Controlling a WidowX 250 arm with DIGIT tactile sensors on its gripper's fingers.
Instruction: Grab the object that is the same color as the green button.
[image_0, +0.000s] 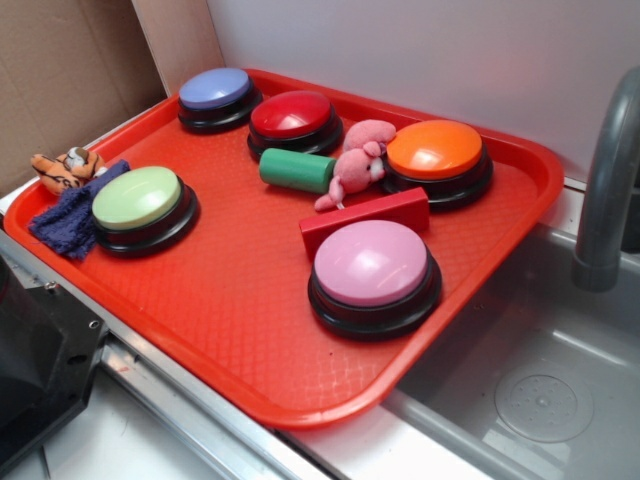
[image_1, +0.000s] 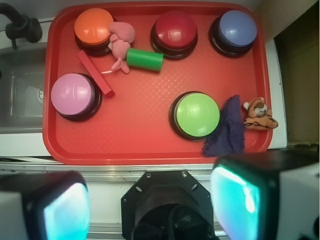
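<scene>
The dark-green cylinder block (image_0: 297, 170) lies on its side on the red tray (image_0: 230, 330), between the red button and a pink plush; it also shows in the wrist view (image_1: 145, 59). The pale-green dome button (image_0: 140, 200) on its black base sits at the tray's left, and in the wrist view (image_1: 196, 115) near the tray's lower right. My gripper (image_1: 150, 205) hangs high above the tray's near edge, far from the cylinder. Its fingers (image_1: 235, 200) stand wide apart with nothing between them. The gripper does not show in the exterior view.
On the tray: blue (image_0: 215, 92), red (image_0: 293, 117), orange (image_0: 435, 152) and pink (image_0: 372, 265) buttons, a red rectangular block (image_0: 365, 220), a pink plush (image_0: 355, 165). A purple cloth (image_0: 75, 215) and a tiger toy (image_0: 65, 168) lie at the left rim. A sink (image_0: 530, 380) and faucet (image_0: 605, 190) stand right. The robot base (image_1: 167, 205) shows below.
</scene>
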